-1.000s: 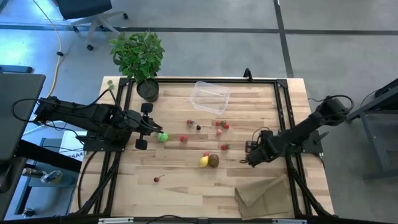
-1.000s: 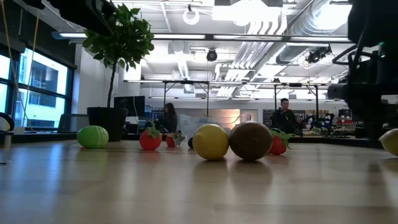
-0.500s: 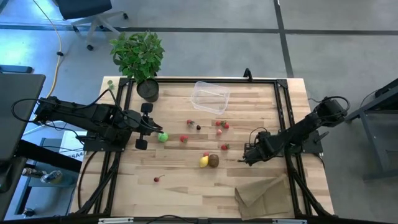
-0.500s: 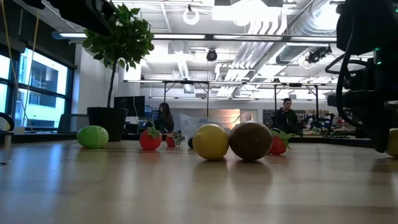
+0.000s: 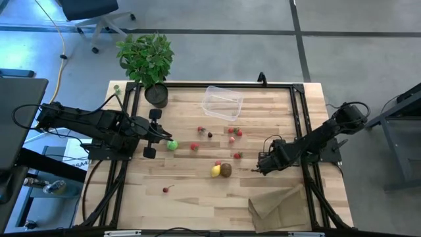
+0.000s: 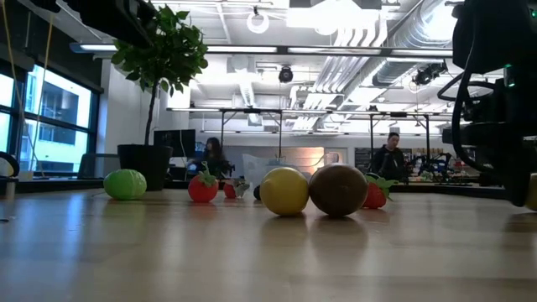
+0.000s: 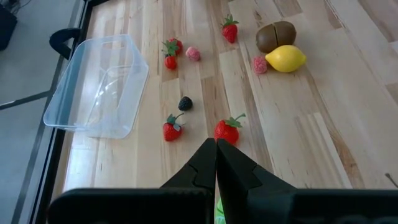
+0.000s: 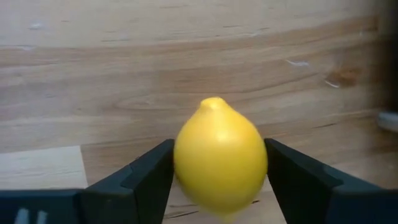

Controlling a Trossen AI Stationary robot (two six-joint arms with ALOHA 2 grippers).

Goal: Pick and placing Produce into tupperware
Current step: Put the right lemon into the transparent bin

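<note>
- While the right gripper (image 8: 219,180) sits low over the table's (image 5: 197,197) right half, a yellow lemon (image 8: 219,155) lies between its two fingers (image 8: 140,177); both fingers look to be against the fruit's sides, but whether they are pressing it I cannot tell.
- From above, that gripper (image 5: 261,164) is near the brown paper bag (image 5: 279,207) at the table's front right.
- Over the left edge the left gripper (image 5: 160,133) waits with its fingers clenched together on nothing, the green lime (image 5: 172,145) just beside it.
- Close to the back edge, near the potted plant (image 5: 147,62), stands the clear tupperware (image 5: 222,103), nothing in it.
- Mid-table, a second lemon (image 5: 216,171) touches the brown kiwi (image 5: 225,170).
- Strawberries (image 5: 235,132) and a dark berry (image 5: 210,135) are scattered between the tupperware and the kiwi.
</note>
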